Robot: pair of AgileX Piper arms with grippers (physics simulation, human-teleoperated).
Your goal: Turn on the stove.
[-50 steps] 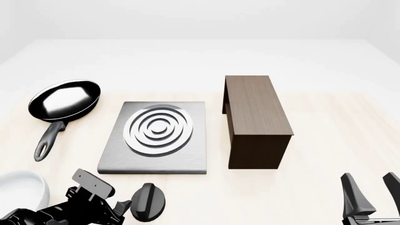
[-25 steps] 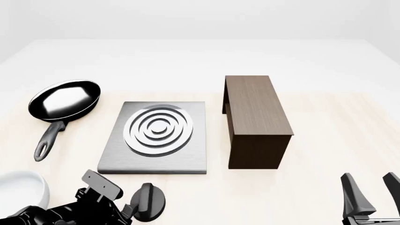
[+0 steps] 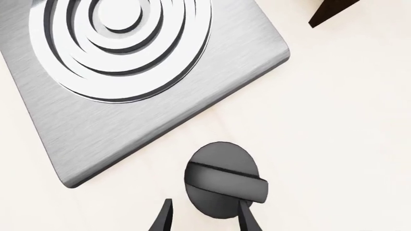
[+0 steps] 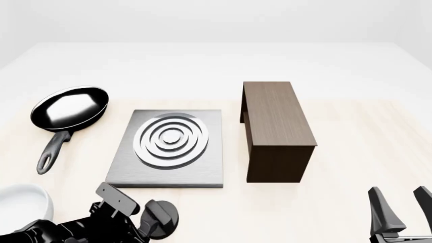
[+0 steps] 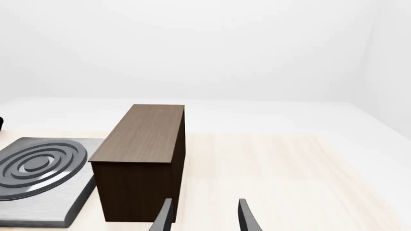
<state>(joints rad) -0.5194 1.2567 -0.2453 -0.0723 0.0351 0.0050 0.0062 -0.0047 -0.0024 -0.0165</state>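
The stove's grey square plate with silver rings lies at the table's centre-left, and it also fills much of the left wrist view. Its small round black knob sits on the table just in front of the plate. In the left wrist view the knob shows its raised ridge lying crosswise. My left gripper is open, its fingertips on either side of the knob's near edge. My right gripper stands open and holds nothing at the front right.
A black frying pan lies left of the plate, handle pointing toward me. A tall dark brown wooden block stands right of the plate. A white bowl sits at the front left corner, beside the left arm.
My left gripper has moved right and forward until its fingers reach the knob. The right arm has not moved.
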